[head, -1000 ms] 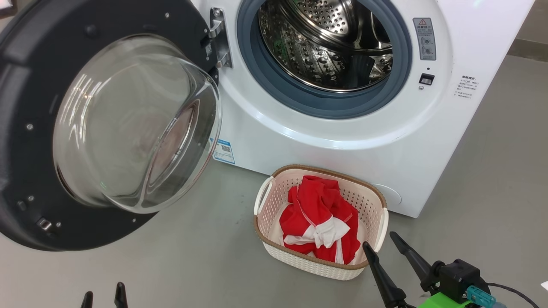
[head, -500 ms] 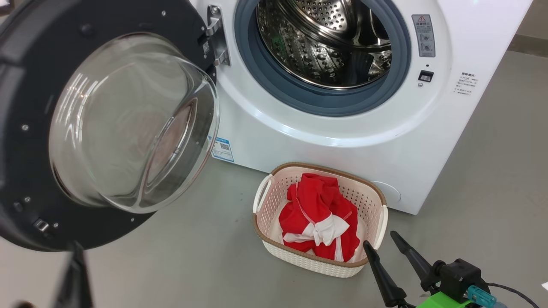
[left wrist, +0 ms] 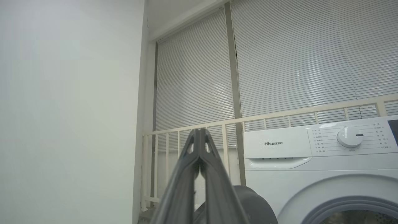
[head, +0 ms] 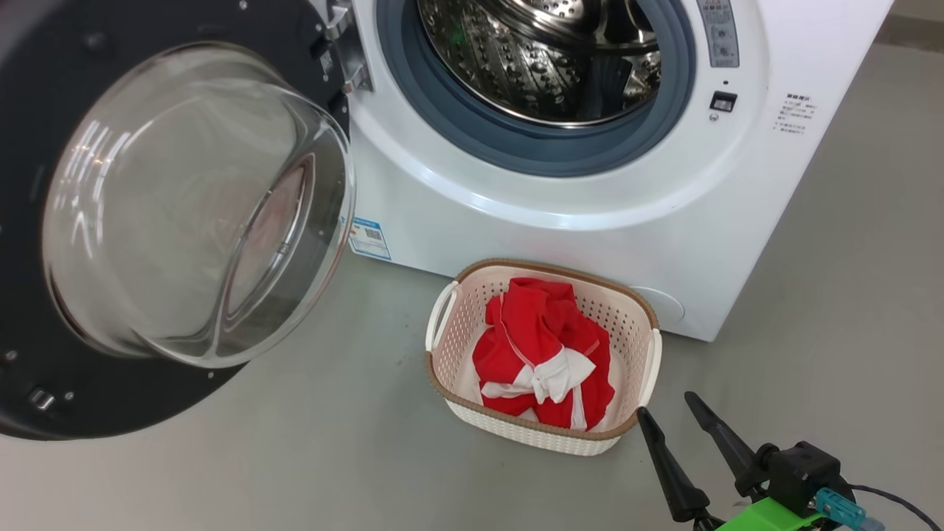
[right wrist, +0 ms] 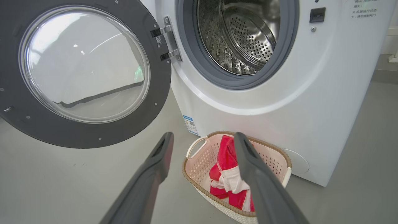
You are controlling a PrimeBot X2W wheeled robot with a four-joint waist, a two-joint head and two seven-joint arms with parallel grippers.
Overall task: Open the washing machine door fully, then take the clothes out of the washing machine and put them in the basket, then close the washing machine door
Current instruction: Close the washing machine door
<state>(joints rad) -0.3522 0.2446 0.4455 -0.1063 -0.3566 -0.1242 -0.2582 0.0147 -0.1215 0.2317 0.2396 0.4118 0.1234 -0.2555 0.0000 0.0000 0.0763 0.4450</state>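
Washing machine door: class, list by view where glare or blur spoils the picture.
Head view: pale glare streaks the washing machine door, left of its glass; right wrist view: that glass washes out bright; left wrist view: the left tool looks soft.

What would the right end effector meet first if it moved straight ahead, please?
Most likely the washing machine's white front just under its grey rubber ring: the open right end effector aims over the basket of clothes. Depth is unclear, so the basket's far rim could come first.
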